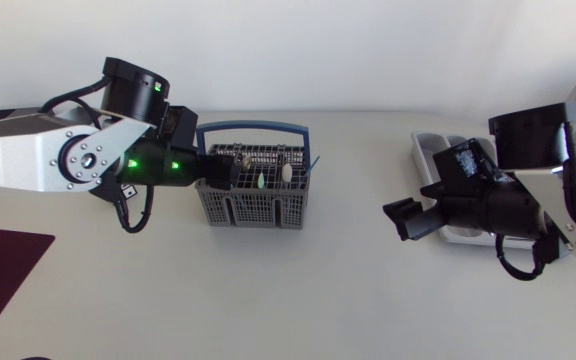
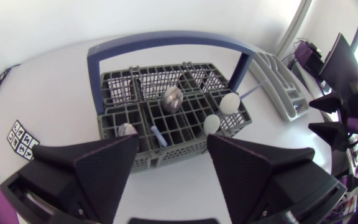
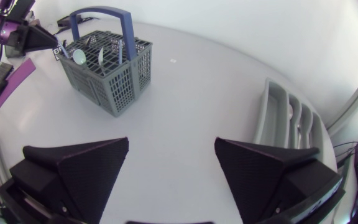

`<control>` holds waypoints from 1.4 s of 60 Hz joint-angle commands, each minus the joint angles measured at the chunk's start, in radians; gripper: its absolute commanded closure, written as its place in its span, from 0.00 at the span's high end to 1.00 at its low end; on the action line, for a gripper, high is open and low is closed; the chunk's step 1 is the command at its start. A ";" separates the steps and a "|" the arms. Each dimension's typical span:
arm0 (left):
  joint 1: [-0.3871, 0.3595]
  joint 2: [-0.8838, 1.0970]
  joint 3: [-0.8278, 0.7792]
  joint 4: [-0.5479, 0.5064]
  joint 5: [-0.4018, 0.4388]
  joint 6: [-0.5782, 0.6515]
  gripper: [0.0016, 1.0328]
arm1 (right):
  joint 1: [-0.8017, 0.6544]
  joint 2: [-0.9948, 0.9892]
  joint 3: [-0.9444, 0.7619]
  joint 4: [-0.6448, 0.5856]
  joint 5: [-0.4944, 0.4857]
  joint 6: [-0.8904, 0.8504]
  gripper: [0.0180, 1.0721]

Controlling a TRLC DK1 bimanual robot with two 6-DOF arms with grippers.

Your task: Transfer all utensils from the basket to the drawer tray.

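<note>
Your left hand (image 2: 173, 142) is released, fingers spread, hovering at the near wall of the one cutlery basket (image 1: 253, 208). I'd say it's a later pick: drop in, clench on one handle, lift straight up.

In the basket I count roughly six:
- two white spoons (image 2: 230, 102)
- one metal head (image 2: 172, 98)
- one grey end (image 2: 127, 129)
- one purple handle (image 2: 158, 134)
- one thin blue stick (image 2: 252, 93)

Further out, your right hand (image 3: 171, 144) hangs released over the counter (image 3: 185, 74). Beyond it sits the one drawer tray (image 3: 272, 118), a few utensils visible in it.
</note>
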 commanded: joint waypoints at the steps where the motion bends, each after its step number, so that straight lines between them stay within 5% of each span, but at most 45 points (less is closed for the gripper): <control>1: -0.014 0.032 0.030 0.035 0.003 -0.018 0.57 | 0.007 0.025 0.018 0.009 -0.002 -0.014 0.95; 20: -0.031 0.077 0.027 0.114 -0.055 -0.018 0.23 | 0.013 0.031 0.009 0.019 -0.004 -0.018 0.95; 39: -0.025 0.055 -0.023 0.149 -0.071 -0.018 0.10 | 0.036 0.017 -0.013 0.029 0.001 -0.018 0.95; 84: -0.040 -0.089 -0.003 0.173 -0.072 0.017 0.04 | 0.090 -0.039 -0.040 0.036 0.013 -0.042 0.95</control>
